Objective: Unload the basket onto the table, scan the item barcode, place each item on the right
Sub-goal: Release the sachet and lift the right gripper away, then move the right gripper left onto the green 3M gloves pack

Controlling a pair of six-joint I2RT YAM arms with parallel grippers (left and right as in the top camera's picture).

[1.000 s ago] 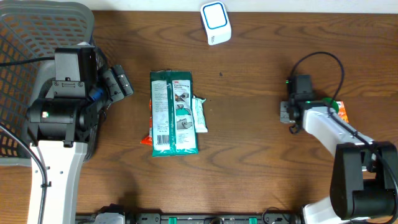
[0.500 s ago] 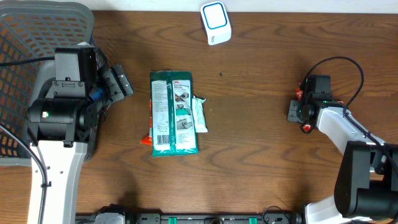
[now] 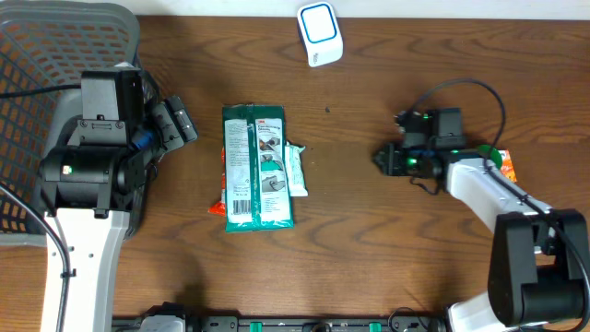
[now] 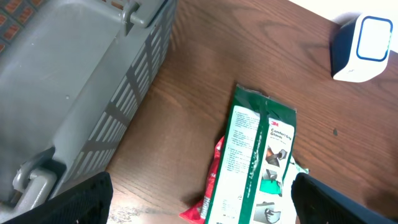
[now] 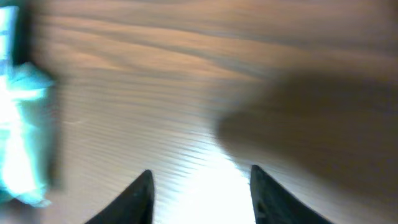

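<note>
Packet [image 3: 258,166] central on table [image 3: 369,258], room either side, left hand [image 3: 181,124] wide, empty, by basket [image 3: 55,11], right hand [image 3: 381,159] part-open, empty

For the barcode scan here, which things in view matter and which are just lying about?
Job: white-and-blue box-shaped scanner; green plastic glove packet; right gripper, open, empty.
Lying about: grey plastic mesh basket; small teal-and-white sachet; red wrapper under the green packet; orange packet beside the right arm.

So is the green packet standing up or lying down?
Lying down. The green packet lies flat on the table, printed side facing up, seen from overhead and from the left wrist camera.
</note>
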